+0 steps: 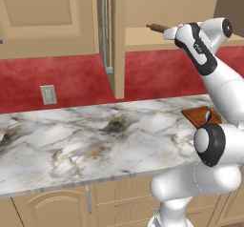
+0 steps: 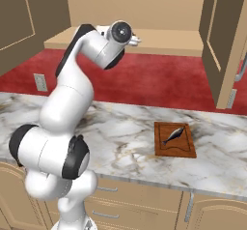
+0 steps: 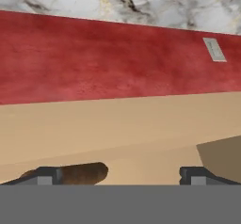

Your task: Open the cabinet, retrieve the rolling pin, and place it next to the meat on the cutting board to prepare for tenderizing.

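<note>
One white robot arm with dark joints reaches up into the tan wood wall cabinet (image 1: 119,40), whose two doors stand swung open; one long silver bar handle (image 1: 104,28) shows on the left door in the left base view, and the lower end of one more (image 2: 233,97) on the right door in the right base view. On the cabinet's bottom shelf (image 2: 164,43) lies a single slim brown wooden rolling pin (image 1: 157,28), its knobbed end poking out to the left of the wrist. In the hand view the gripper (image 3: 120,176) has its jaws spread wide, two dark tips apart at the bottom of the picture, and the rounded brown end of the rolling pin (image 3: 84,172) lies just beside the left tip, inside the gap; whether the tip touches it cannot be told. Nothing is gripped.

Below, the grey-veined white marble worktop (image 2: 125,132) carries one flat reddish-brown rectangular wooden cutting board (image 2: 174,139) with a darker groove near its edge. One small greyish and dark piece of meat (image 2: 173,136) rests on the board, lying slantwise near its middle. On the red wall behind sit two pale outlet plates (image 1: 48,95). Arched-panel base cabinets (image 1: 52,209) run beneath the worktop.
</note>
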